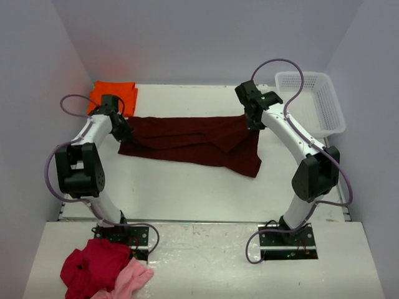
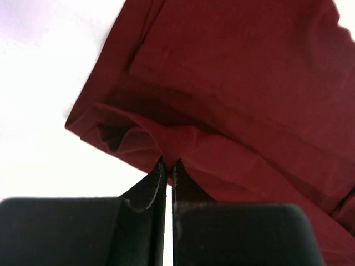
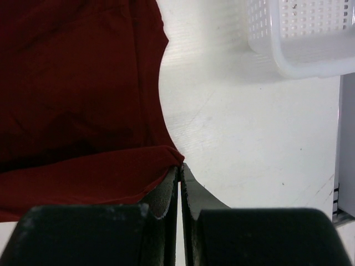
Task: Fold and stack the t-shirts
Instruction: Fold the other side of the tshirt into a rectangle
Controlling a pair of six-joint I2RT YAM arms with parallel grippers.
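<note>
Shirt: large dark maroon cloth t-shirt [image 1: 193, 142] lies stretched side to side across the white tabletop [image 1: 187, 193], nearer its far edge.
Left claw [image 2: 169, 163]: pinched tight on the shirt's left end, probably to hold that edge taut.
Right claw [image 3: 180, 169]: clamped on the right corner. Gripping both ends likely lets them lift together for a fold.
Stack spot: bright orange t-shirt [image 1: 113, 94] lies at the far left corner, apparently the pile to build on.

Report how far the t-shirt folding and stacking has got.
Done: the orange t-shirt looks folded at the far left corner of the table. In hand: the maroon t-shirt lies partly folded mid-table, with the left gripper and right gripper each pinched shut on an edge of it. Left: finish folding the maroon one, then stack it with the orange one.
</note>
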